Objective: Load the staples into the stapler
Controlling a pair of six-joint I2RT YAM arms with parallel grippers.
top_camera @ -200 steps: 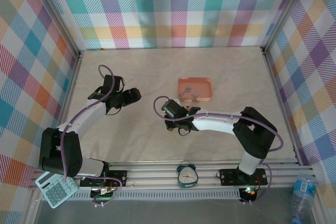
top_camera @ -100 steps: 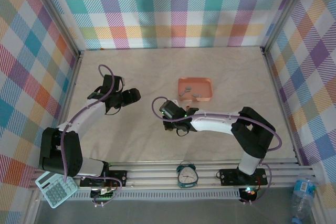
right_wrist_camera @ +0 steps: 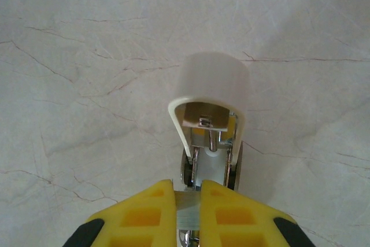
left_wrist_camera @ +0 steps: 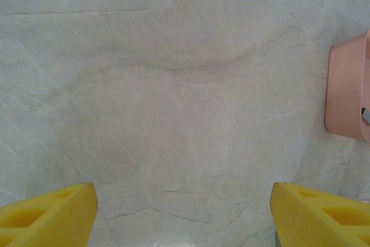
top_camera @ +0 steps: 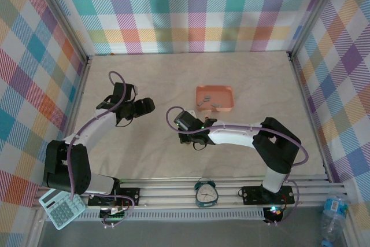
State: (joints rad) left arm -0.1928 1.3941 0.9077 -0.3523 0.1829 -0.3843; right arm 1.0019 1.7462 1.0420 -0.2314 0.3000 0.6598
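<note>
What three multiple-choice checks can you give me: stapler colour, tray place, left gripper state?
1. The stapler under the right gripper has a cover that is: A) black B) white C) red
2. The pink tray sits: A) in the near right corner B) beyond the right gripper, farther out on the table C) at the far left corner
3. The left gripper is: A) shut on the stapler B) shut on the tray's rim C) open, holding nothing
Key: 1 B, white shell above the shut fingers; 2 B, seen from the top; 3 C, yellow fingers wide apart over bare table.
</note>
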